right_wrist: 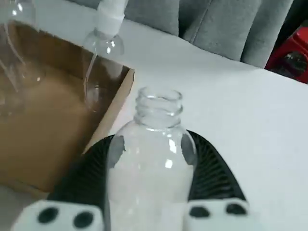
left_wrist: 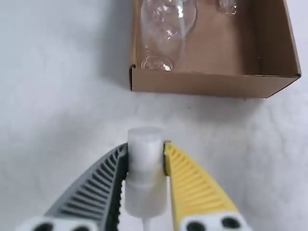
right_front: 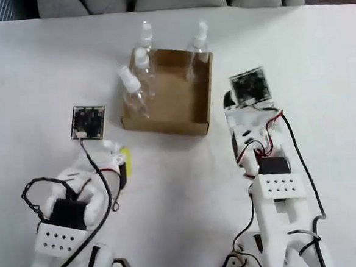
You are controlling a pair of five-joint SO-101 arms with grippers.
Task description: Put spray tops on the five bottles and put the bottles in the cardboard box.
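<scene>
Left hand (left_wrist: 145, 155) is clenched on a white spray top (left_wrist: 144, 180) over the counter (right_front: 39, 70), near the cardboard box's (right_front: 165, 125) front wall. Right hand (right_wrist: 153, 138) grasps an uncapped clear bottle (right_wrist: 149, 187) just beside the box. Farther off, four capped bottles (right_front: 141, 66) stand inside it.

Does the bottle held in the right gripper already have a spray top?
No: the bottle in the right gripper shows a bare threaded neck.
</scene>
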